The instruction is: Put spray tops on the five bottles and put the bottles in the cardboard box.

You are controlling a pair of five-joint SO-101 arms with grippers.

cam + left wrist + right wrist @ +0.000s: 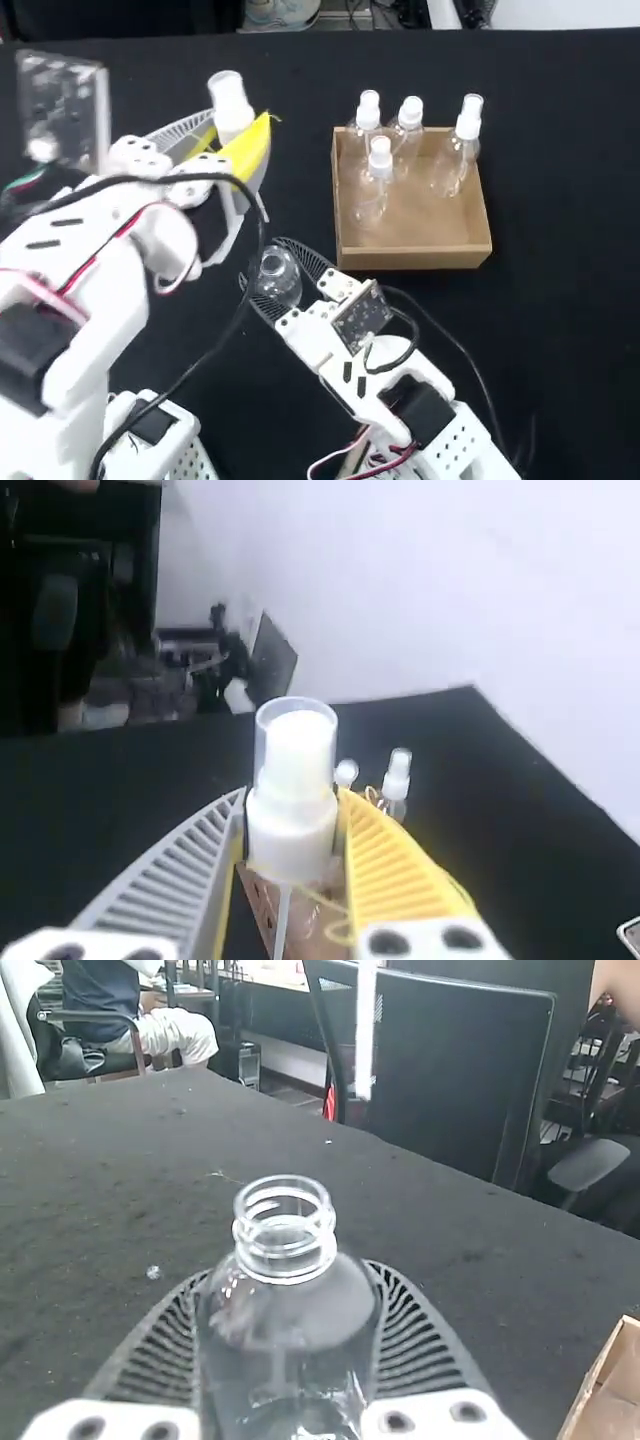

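My left hand (pixel 228 142) hangs above the black tabletop (pixel 560 330). Its white and yellow fingers (pixel 390 870) pinch a white spray top (pixel 230 100) by the collar, with the clear cap pointing up. My right hand (pixel 283 283) sits lower, nearer the middle of the tabletop. Its ribbed fingers are closed around a clear bottle (pixel 275 272), which stands upright between them. The bottle's threaded neck is open and bare. The spray top is off to one side of that bottle and apart from it. Near the right hand lies the cardboard box (pixel 415 256). It holds four capped bottles (pixel 370 185), which seem to lean toward the far wall, one nearer me than the other three
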